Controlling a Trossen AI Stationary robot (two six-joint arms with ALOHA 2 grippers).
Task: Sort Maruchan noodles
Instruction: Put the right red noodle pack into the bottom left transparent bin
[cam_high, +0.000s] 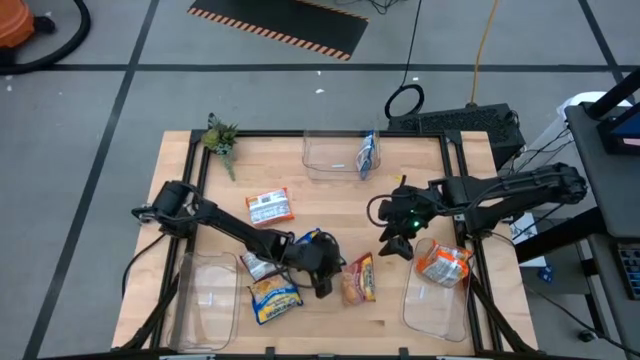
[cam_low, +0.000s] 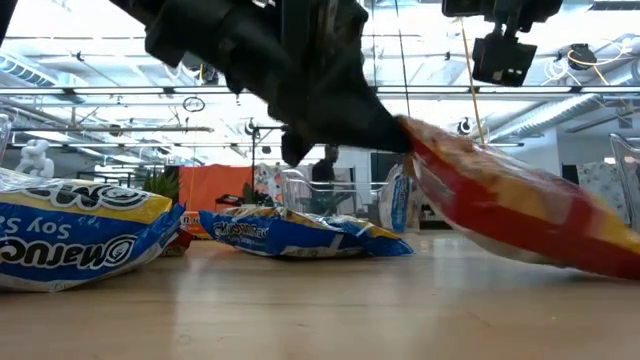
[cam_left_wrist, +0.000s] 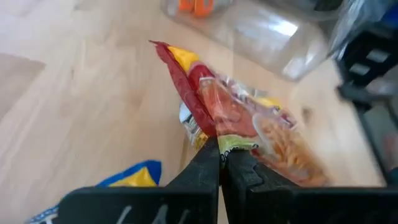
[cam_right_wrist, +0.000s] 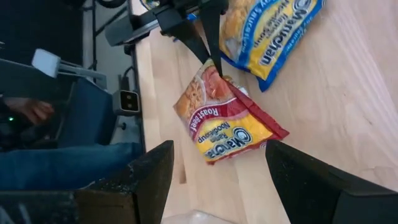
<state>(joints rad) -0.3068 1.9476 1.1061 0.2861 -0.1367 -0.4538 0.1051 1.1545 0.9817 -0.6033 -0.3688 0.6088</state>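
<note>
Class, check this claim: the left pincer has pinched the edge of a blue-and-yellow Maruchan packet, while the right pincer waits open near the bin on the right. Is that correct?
Not quite. The left pincer is shut on the red Roast Beef packet, not a blue-and-yellow one; the left wrist view shows this. The right pincer does wait open near the right bin.

The high view looks straight down on the whole wooden table (cam_high: 330, 330). The low view sits at tabletop level, very near the red noodle packet (cam_low: 520, 205), facing the room. Both wrist views look close at that same packet (cam_left_wrist: 242, 118) (cam_right_wrist: 221, 118).
</note>
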